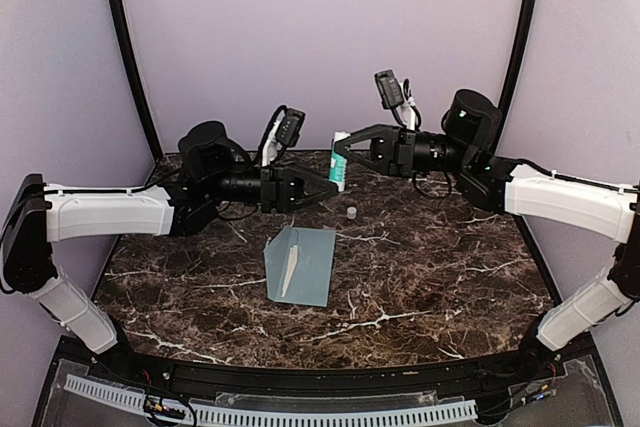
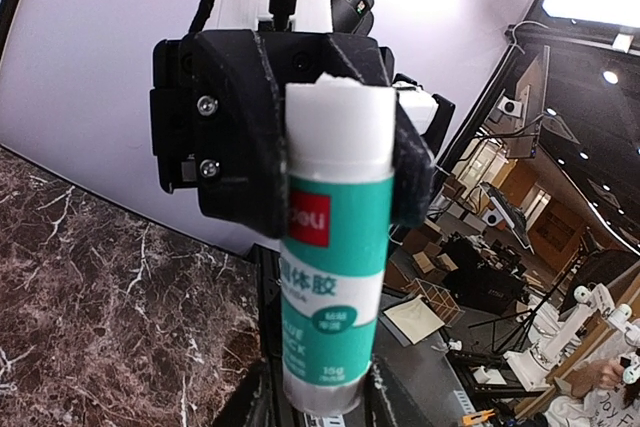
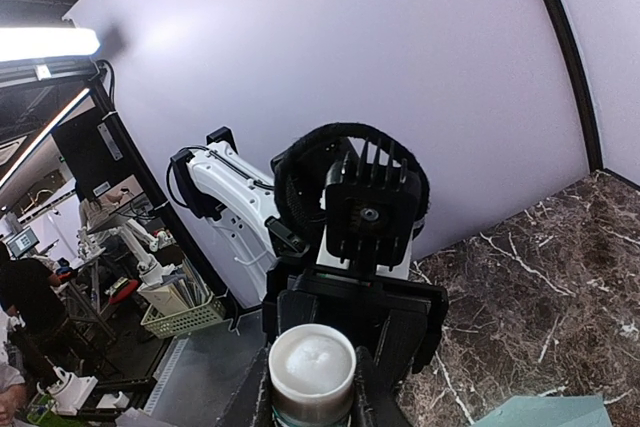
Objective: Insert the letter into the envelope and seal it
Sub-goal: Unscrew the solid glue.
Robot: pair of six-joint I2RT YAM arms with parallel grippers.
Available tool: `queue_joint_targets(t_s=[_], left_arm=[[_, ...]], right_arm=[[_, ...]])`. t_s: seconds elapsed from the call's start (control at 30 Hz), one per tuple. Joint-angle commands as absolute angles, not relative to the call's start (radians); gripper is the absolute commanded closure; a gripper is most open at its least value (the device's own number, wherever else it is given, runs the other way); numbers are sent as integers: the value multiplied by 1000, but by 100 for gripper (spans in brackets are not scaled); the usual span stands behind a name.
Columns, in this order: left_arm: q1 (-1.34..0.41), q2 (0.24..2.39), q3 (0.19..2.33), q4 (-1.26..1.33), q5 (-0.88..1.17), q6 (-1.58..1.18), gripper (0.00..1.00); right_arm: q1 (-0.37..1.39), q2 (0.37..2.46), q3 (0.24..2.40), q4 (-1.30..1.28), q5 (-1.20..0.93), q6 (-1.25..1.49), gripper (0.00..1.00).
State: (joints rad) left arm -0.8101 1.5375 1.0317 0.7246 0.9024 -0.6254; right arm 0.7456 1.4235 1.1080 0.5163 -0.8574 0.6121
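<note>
The pale blue-grey envelope (image 1: 305, 269) lies flat on the marble table, with a narrow white strip (image 1: 288, 272) along its left part; its corner shows in the right wrist view (image 3: 545, 413). A white-and-green glue stick (image 1: 340, 167) is held upright in the air above the table's back. My right gripper (image 1: 338, 159) is shut on its upper part, with the bare white glue top (image 3: 312, 359) between its fingers. My left gripper (image 1: 328, 190) is closing on the stick's grey base (image 2: 322, 394). The letter cannot be told apart from the envelope.
A small clear cap (image 1: 351, 212) stands on the dark marble table (image 1: 430, 257) behind the envelope. Lilac walls close in the back and sides. A white perforated rail (image 1: 300, 412) runs along the near edge.
</note>
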Motion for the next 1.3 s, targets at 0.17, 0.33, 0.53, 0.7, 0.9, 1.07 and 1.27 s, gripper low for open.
queue_joint_targets(t_s=[0.17,0.33,0.53,0.7,0.9,1.07,1.27], left_arm=[[-815,1533,1043,762,906,-626,80],[-816,1537,1045,722,878,-609,85],[-816,1534,1055,626,801,-551,91],[-816,1514,1063,526,678,-507,93],[-815,1505,1076,449,571,-471,93],[-816,1507,1100,351,468,-434,94],[-816,1508,1112,286,357,-422,94]], right_arm=[[741,1428,1109,515,-808,588,98],[740,1424,1112,442,-726,542,98],[742,1416,1106,397,-641,508,98],[749,1391,1086,366,-512,479,98],[802,1392,1083,320,-302,448,98],[865,1429,1106,270,-84,452,98],[925,1508,1163,225,76,499,98]])
